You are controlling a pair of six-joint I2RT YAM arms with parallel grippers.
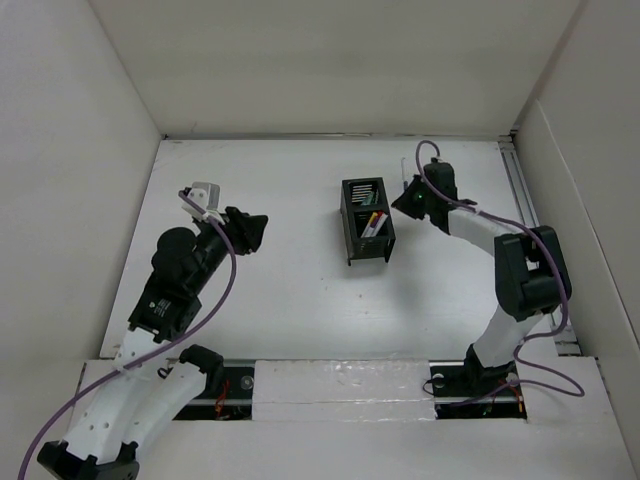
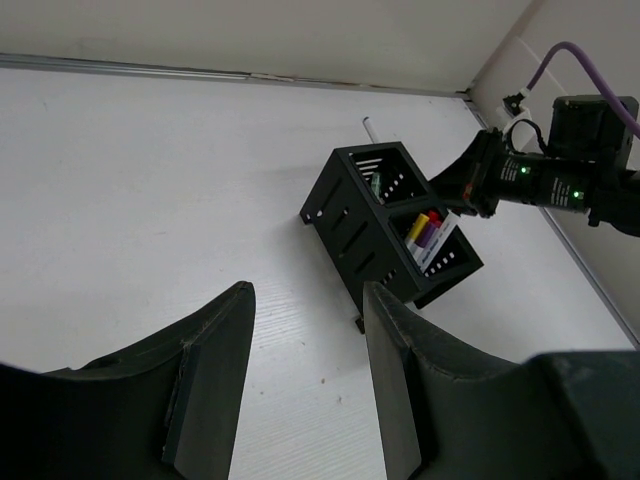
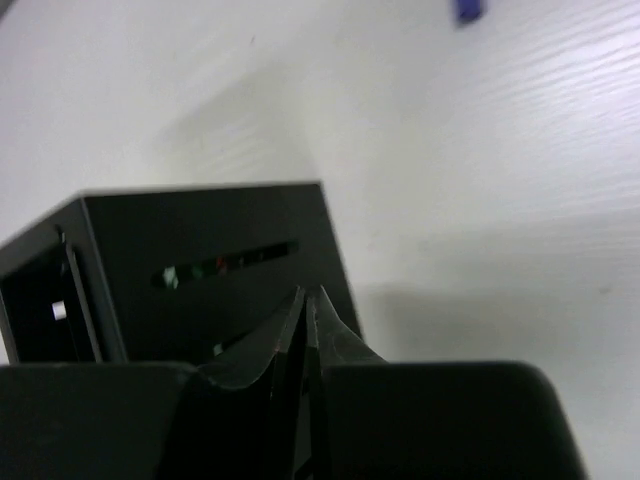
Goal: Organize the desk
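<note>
The desk (image 1: 280,300) fills the overhead view as a white tabletop between white walls. A black mesh organizer (image 1: 366,222) stands on it right of centre, and coloured pens are seen in the compartment nearer the arm bases. The right gripper (image 1: 407,198) is held just beside the organizer's far right corner. The left gripper (image 1: 250,232) is held well apart from it, to the left.

In the left wrist view, the left fingers (image 2: 215,360) are spread apart above bare desk. Yellow, purple and red markers (image 2: 425,228) are lodged in the organizer's right-hand compartment. A thin white stick (image 2: 370,127) lies just behind the organizer.

In the right wrist view, the right fingers (image 3: 290,335) are pressed together. The organizer's dark wall is straight ahead, and a small blue item (image 3: 468,10) lies beyond.
</note>
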